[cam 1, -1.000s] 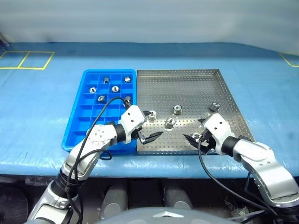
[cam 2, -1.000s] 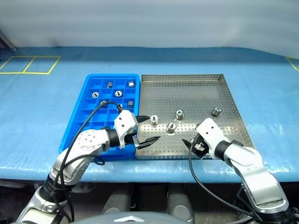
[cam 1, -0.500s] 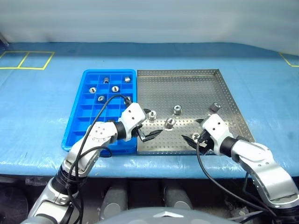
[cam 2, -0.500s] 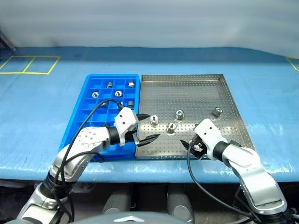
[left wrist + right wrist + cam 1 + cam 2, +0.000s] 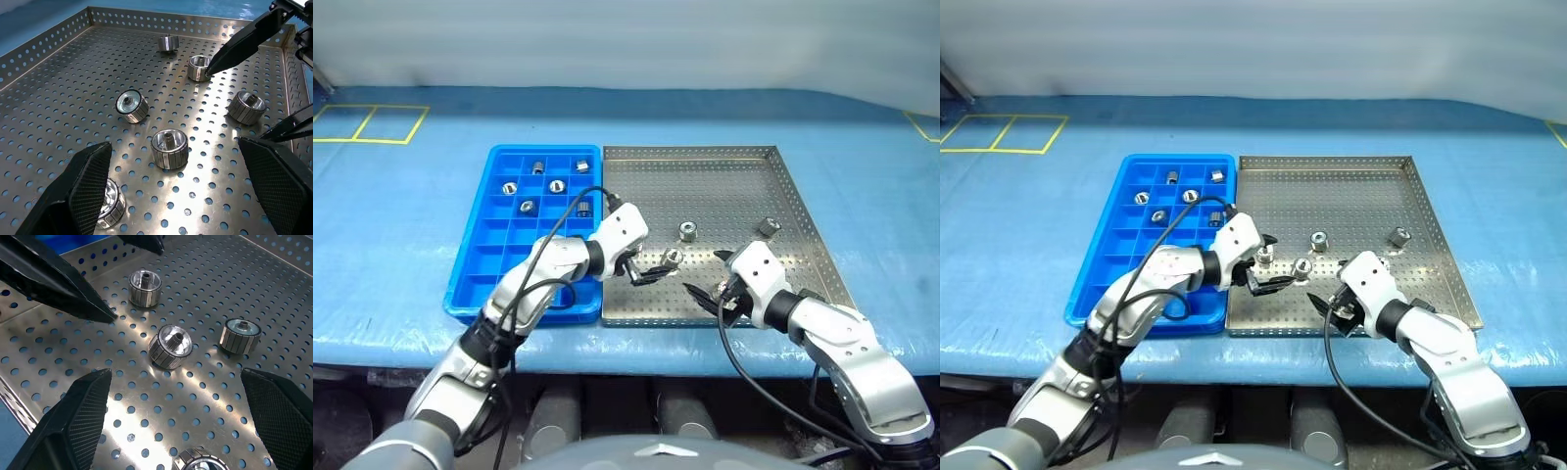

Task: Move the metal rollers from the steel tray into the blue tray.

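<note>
Both hands were over the steel tray (image 5: pixel 705 196), which sat on the blue worktop (image 5: pixel 401 215) with the blue tray (image 5: pixel 489 245) touching it at nine o'clock. The left hand (image 5: pixel 648 266) reached in from the blue tray's side, fingers spread wide and empty, a roller (image 5: pixel 672 258) just off its tips. The right hand (image 5: pixel 710 282) hovered near the tray's six o'clock rim, fingers also splayed and gripping nothing. The metal rollers still in the steel tray lay loose: one (image 5: pixel 686 230) near the middle, another (image 5: pixel 767 226) toward three o'clock, and, by the left wrist view, several more (image 5: pixel 169 147) between the two hands. A few rollers (image 5: pixel 525 207) sat in the blue tray's compartments toward twelve o'clock, probably six, though the far ones were hard to count.
</note>
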`<state>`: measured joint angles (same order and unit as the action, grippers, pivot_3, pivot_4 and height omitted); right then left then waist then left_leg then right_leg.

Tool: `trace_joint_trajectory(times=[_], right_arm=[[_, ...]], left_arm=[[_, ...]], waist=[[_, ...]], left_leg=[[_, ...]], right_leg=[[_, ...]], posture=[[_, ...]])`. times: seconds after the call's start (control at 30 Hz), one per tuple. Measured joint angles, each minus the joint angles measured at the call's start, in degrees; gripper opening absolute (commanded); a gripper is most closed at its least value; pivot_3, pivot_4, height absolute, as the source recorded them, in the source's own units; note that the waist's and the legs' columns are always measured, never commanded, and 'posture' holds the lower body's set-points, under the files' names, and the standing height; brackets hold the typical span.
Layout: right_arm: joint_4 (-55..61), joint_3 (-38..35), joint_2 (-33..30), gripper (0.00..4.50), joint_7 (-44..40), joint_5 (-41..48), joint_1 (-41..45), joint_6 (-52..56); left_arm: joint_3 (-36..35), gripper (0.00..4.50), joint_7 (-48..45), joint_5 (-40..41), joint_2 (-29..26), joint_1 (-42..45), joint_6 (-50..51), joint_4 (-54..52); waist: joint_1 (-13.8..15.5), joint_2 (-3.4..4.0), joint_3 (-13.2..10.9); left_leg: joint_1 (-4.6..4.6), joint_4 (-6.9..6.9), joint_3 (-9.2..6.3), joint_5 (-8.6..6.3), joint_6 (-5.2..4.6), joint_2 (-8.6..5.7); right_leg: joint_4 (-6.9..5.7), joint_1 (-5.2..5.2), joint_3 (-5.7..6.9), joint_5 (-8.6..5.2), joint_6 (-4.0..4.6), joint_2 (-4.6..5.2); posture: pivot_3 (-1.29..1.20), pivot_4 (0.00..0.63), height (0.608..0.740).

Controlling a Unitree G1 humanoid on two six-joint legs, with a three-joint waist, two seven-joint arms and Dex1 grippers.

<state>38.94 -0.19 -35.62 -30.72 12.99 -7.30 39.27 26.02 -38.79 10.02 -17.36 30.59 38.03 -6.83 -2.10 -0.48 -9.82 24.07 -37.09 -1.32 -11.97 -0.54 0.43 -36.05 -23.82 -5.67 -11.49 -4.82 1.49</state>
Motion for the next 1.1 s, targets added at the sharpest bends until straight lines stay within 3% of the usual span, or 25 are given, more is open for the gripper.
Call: trace_joint_trajectory(times=[0.3,0.63,0.73,0.87,0.93,1.1], right_arm=[[3.4,0.3,0.9,4.45,2.4,-0.6,-2.5,0.0],[5.0,2.0,1.4,4.45,4.1,-1.3,-3.2,0.8],[5.0,2.0,1.4,4.50,4.4,-1.4,-3.3,0.9],[5.0,2.0,1.4,4.50,4.4,-1.4,-3.3,0.9],[4.9,2.0,1.4,4.50,4.4,-1.4,-3.3,0.8],[4.2,2.1,1.4,4.50,3.3,-1.1,-3.0,0.8]], left_arm=[[2.2,4.50,-0.1,-4.9,6.1,6.1,-2.8,16.7],[2.7,4.50,-2.5,-7.3,10.6,8.6,-6.1,26.1],[2.6,3.94,-2.0,-8.2,11.1,9.0,-6.2,27.6],[2.4,2.67,-1.7,-9.7,11.2,9.3,-6.2,27.9],[2.3,2.67,-1.9,-9.9,11.1,9.3,-6.2,27.9],[1.9,1.68,-2.5,-9.9,11.2,9.1,-6.1,27.9]], waist=[[-0.7,0.02,0.0],[-2.4,0.03,0.0],[-2.5,0.03,0.0],[-2.5,0.04,0.0],[-2.5,0.04,0.0],[-2.5,0.04,0.0]], left_leg=[[0.06,-0.01,-0.01,-0.01,0.00,-0.01],[-0.01,-0.06,0.00,-0.01,0.01,0.01],[0.00,-0.03,0.00,-0.01,0.00,0.01],[0.00,-0.03,-0.01,-0.01,0.01,0.00],[-0.02,-0.05,-0.01,-0.01,0.01,0.00],[-0.08,-0.07,-0.01,-0.01,0.01,0.01]], right_leg=[[0.00,-0.05,-0.01,0.00,0.00,-0.01],[-0.09,-0.03,-0.02,0.01,-0.01,-0.02],[-0.09,-0.03,-0.02,0.00,-0.01,-0.02],[-0.08,-0.02,-0.02,0.00,-0.01,-0.02],[-0.10,0.00,-0.02,0.01,-0.01,-0.02],[-0.12,0.05,-0.02,0.01,-0.01,-0.02]], posture=[[-0.11,0.150,0.740],[-0.13,0.150,0.740],[-0.13,0.150,0.740],[-0.12,0.150,0.740],[-0.12,0.150,0.740],[-0.11,0.150,0.740]])
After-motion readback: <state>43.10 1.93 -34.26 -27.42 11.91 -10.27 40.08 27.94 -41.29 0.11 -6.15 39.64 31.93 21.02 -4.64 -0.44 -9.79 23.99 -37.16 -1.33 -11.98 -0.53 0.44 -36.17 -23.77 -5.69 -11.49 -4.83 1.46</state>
